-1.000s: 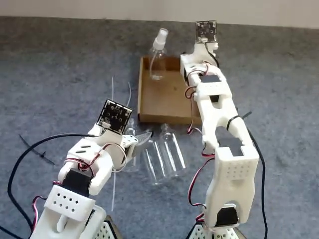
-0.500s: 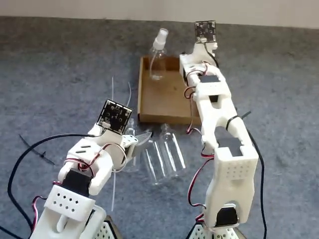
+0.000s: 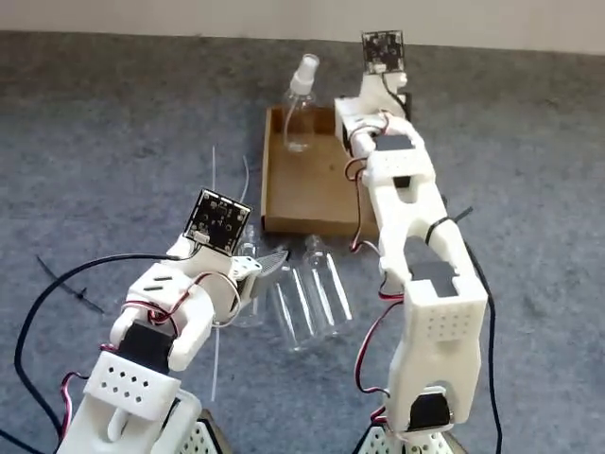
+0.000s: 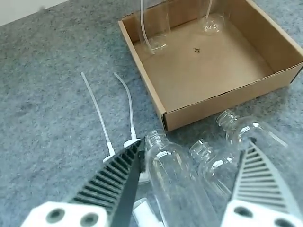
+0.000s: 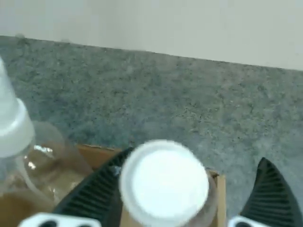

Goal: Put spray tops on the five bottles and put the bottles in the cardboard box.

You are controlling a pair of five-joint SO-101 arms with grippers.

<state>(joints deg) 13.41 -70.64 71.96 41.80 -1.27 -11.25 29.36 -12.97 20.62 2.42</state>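
The cardboard box [image 3: 312, 189] lies at the far middle of the carpet. A clear bottle with a white spray top [image 3: 301, 104] stands in its far left corner. A second capped bottle [image 5: 163, 182] stands between the fingers of my open right gripper [image 5: 194, 161], with a gap on one side. Three clear uncapped bottles [image 3: 304, 295] lie side by side just in front of the box. My left gripper [image 4: 194, 145] is open low over them, its fingers straddling two bottles [image 4: 177, 175]. Three loose spray tops with long tubes [image 4: 113, 109] lie beside these bottles.
The right arm [image 3: 416, 218] stretches along the box's right side. A black cable tie [image 3: 66, 284] lies on the carpet at the left. A wall edge runs behind the box. Open carpet lies left of the box.
The right arm's wrist has shifted slightly to the left over the box's far right corner. The left arm and the lying bottles have not moved.
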